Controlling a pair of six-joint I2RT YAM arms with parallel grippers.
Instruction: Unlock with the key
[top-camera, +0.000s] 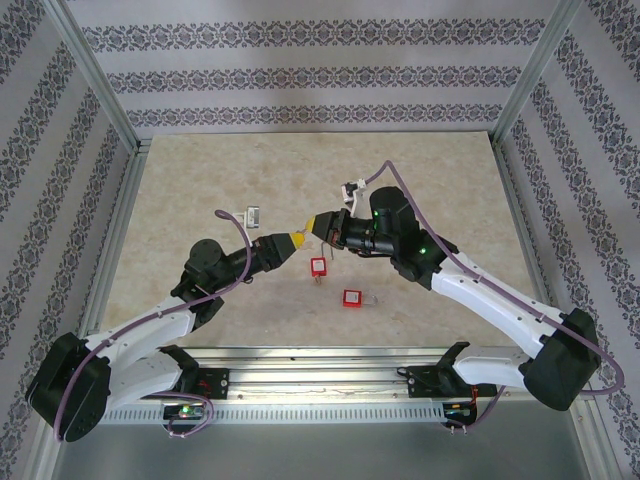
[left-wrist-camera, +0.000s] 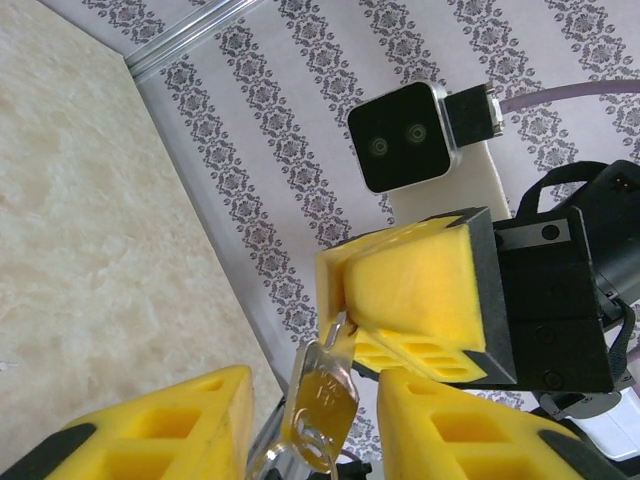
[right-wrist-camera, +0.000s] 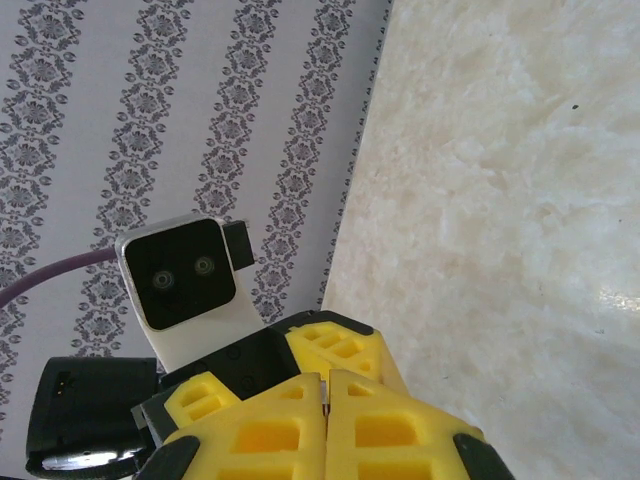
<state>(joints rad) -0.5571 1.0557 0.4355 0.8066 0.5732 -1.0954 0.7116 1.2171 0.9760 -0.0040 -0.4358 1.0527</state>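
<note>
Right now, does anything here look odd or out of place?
Nothing looks spilled or broken. One oddity: the key hangs in mid-air, its tip seemingly pinched by the right claw, inside the open left claw, while two padlocks lie apart on the table.

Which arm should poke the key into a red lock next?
Probably left. The left gripper has a finger on each side of the key at its wide end, so the thin end would stick out. The right gripper pinches that thin end.
</note>
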